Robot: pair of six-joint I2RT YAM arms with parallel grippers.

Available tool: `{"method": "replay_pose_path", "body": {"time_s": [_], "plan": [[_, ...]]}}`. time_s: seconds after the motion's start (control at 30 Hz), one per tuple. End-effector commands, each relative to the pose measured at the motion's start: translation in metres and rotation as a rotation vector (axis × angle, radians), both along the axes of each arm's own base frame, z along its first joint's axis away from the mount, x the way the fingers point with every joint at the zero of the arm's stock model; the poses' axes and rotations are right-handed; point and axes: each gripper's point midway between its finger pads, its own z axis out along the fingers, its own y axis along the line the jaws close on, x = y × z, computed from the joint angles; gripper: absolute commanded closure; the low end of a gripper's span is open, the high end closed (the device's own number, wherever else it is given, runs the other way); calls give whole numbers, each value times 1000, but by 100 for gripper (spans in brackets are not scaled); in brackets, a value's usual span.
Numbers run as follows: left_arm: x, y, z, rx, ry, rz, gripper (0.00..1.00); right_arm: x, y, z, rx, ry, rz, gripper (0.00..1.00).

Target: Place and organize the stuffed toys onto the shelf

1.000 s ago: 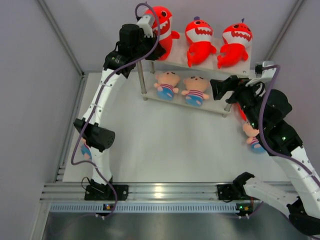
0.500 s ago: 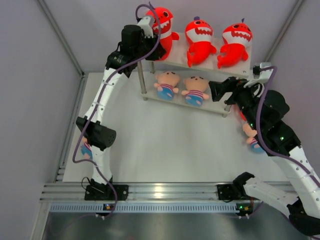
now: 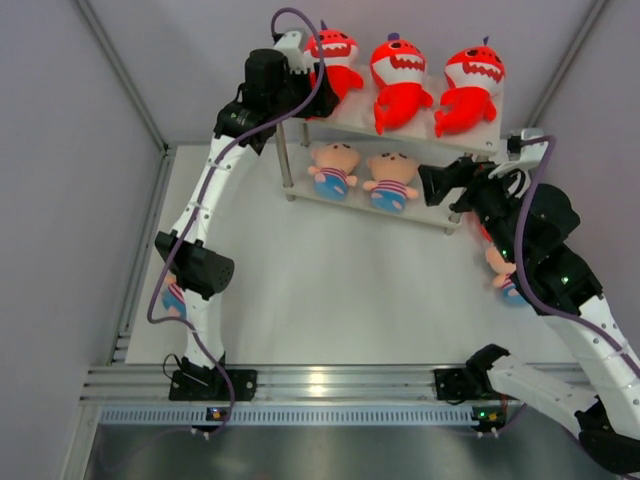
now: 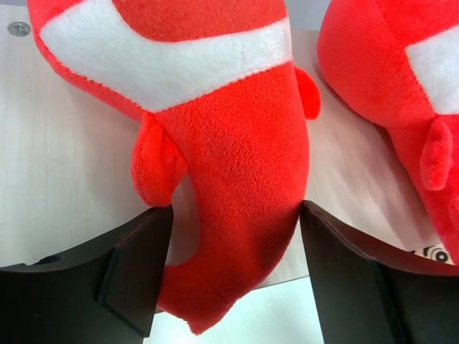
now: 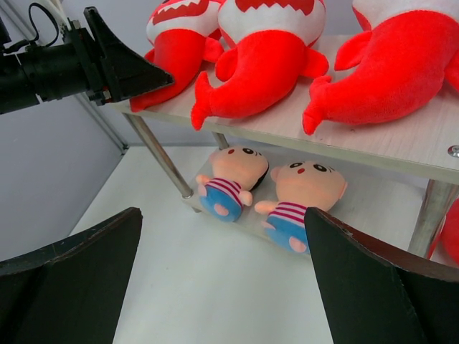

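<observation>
1. Currently the left gripper (image 4: 233, 209) is at the top board of the shelf (image 3: 480, 140). Its fingers (image 4: 136, 265) are spread wide on either side of the left shark (image 4: 237, 165) at the tail. They just touch the plush, with no visible squeeze.
2. The right gripper (image 5: 222, 211) hangs in front of the lower tier, fingers wide with nothing between them.
3. Top board: left shark, middle shark (image 3: 398, 80) and right shark (image 3: 470, 85) in a row, tails toward the arms. Lower board: first boy doll (image 5: 229, 183) and second boy doll (image 5: 301, 197) on their backs, just beside each other.
4. A loose doll (image 3: 505, 272) lies on the worktop (image 3: 330, 290) by the right arm, partly hidden.
5. Handling, my read: the toys are light, soft fleece that compresses easily. They aren't fragile and should grip well.
6. Best hold on a shark is the narrow tail stem. The wide head would likely bulge out of the fingers.
7. For the dolls, pinch the striped torso. The big round head probably makes them top-heavy, so lay them flat.
8. The shelf has smooth pale boards on thin silver legs (image 5: 161, 158). It looks light, so a hard nudge could shift it.
</observation>
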Motion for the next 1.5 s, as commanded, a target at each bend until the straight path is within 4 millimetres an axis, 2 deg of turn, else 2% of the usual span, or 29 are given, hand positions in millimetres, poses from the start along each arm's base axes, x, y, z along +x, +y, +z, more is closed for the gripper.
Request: {"method": "replay_pose_path", "body": {"time_s": [0.0, 0.1, 0.2, 0.27, 0.3, 0.43, 0.47, 0.53, 0.57, 0.6, 0.63, 0.67, 0.77, 0.8, 0.83, 0.87, 0.9, 0.93, 0.97, 1.0, 1.03, 1.1, 1.13, 1.17, 1.2, 1.27, 1.3, 1.37, 1.47], "plan": [[-10, 16, 45, 15, -121, 27, 22, -2, -1, 13, 28, -31, -3, 3], [-11, 31, 66, 46, -190, 85, 11, -1, -7, 4, 9, 2, -37, 3], [-16, 36, 82, 64, -244, 90, 2, -2, -9, -13, -20, 41, -42, 4], [-22, 36, 89, 68, -264, 69, 2, -7, -13, -22, -25, 56, -48, 4], [-25, 34, 89, 70, -265, 56, 2, -6, -13, -35, -35, 79, -51, 4], [-34, 39, 98, 91, -294, 48, 2, -14, -21, -62, -47, 127, -67, 4], [-40, 43, 104, 101, -310, 50, 2, -16, -31, -75, -52, 175, -117, 3], [-43, 47, 100, 121, -302, 55, 2, -17, -47, -97, -82, 251, -205, 2], [-50, 50, 106, 129, -317, 54, 2, -16, -67, -106, -90, 286, -322, 1], [-49, 52, 95, 147, -296, 57, 2, -23, -82, -128, -149, 362, -392, 1], [-57, 56, 101, 150, -308, 61, 2, -25, -99, -136, -173, 381, -484, 1], [-58, 58, 93, 170, -293, 60, 2, -29, -109, -150, -180, 413, -527, 1], [-68, 69, 95, 211, -301, 77, 2, -38, -134, -171, -167, 440, -620, 1], [-72, 72, 94, 222, -296, 79, 2, -38, -145, -172, -145, 432, -666, 0], [-79, 76, 94, 243, -300, 77, 2, -39, -158, -185, -152, 457, -714, 1], [-83, 78, 95, 253, -307, 75, 2, -38, -155, -193, -167, 479, -696, 1], [-87, 80, 91, 268, -298, 69, 2, -38, -167, -202, -164, 512, -742, 1], [-95, 86, 98, 277, -317, 75, 2, -31, -160, -215, -152, 558, -684, 1], [-96, 87, 87, 298, -298, 68, 2, -28, -160, -230, -143, 596, -664, 1], [-99, 89, 84, 310, -292, 65, 2, -28, -177, -238, -105, 626, -714, 1], [-104, 93, 86, 326, -302, 70, 2, -21, -178, -243, -75, 629, -697, 1], [-105, 94, 75, 346, -283, 65, 2, -24, -208, -259, -44, 668, -794, 1], [-108, 96, 75, 354, -287, 65, 2, -23, -213, -263, -42, 683, -784, 1], [-108, 96, 65, 367, -268, 59, 2, -21, -223, -274, -41, 711, -800, 1], [-108, 97, 62, 371, -263, 59, 2, -26, -245, -279, -26, 731, -867, 1], [-110, 97, 54, 382, -244, 50, 2, -32, -267, -299, -37, 793, -937, 1], [-111, 98, 52, 389, -242, 44, 2, -34, -274, -306, -27, 809, -960, 0], [-113, 98, 49, 397, -235, 39, 2, -34, -275, -324, -17, 854, -941, 1], [-116, 99, 49, 409, -235, 27, 2, -39, -279, -342, 23, 907, -957, 0]]}}
